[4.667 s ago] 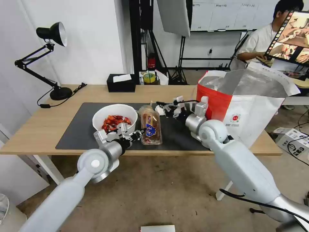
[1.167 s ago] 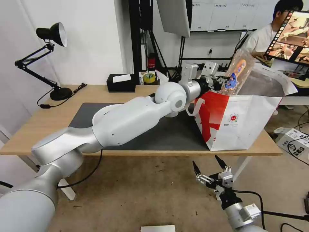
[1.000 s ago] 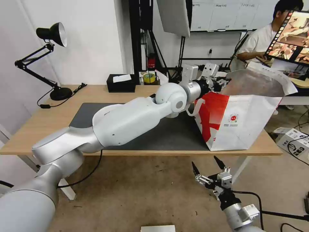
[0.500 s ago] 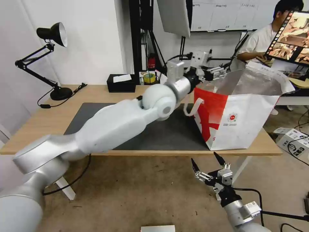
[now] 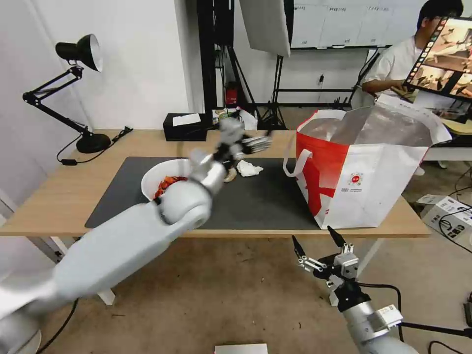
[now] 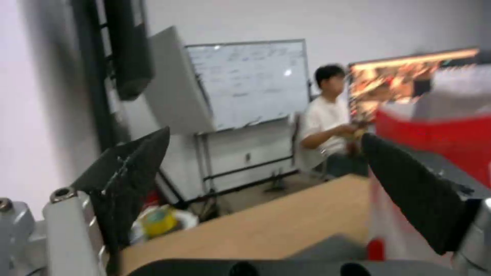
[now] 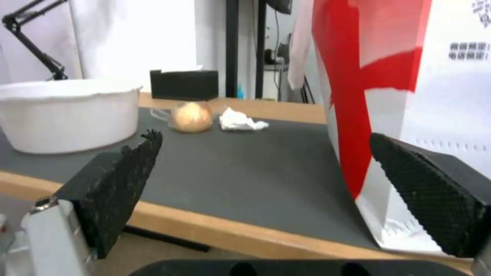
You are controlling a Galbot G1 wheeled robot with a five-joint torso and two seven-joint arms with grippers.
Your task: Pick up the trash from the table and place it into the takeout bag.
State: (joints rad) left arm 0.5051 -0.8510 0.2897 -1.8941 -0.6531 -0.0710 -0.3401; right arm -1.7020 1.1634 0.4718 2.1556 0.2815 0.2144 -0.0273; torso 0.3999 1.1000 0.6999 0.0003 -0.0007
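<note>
Left gripper (image 5: 255, 142), jaws spread and empty, above the mat's (image 5: 265, 201) far side, near the tissue (image 5: 249, 168) and the tan bag (image 5: 229, 174). Right gripper (image 5: 320, 250), also spread and empty, hovers above table height, off the near (image 5: 59, 196) edge, in front of the takeout bag (image 5: 364, 182).

Remaining trash: bowl (image 5: 164, 178) of red shells, tan bag and tissue, all on the mat. The tissue looks feather-light and soft; a pinch at its raised crumple should serve. The tan bag seems limp, best taken at the knot. The bowl is probably the heaviest and spillable; grip the rim and keep it level.

Obstacles: the black box (image 5: 184, 127) and lamp (image 5: 78, 88) stand well apart; the takeout bag's tall near wall and loose strap (image 5: 295, 164) must be cleared.
</note>
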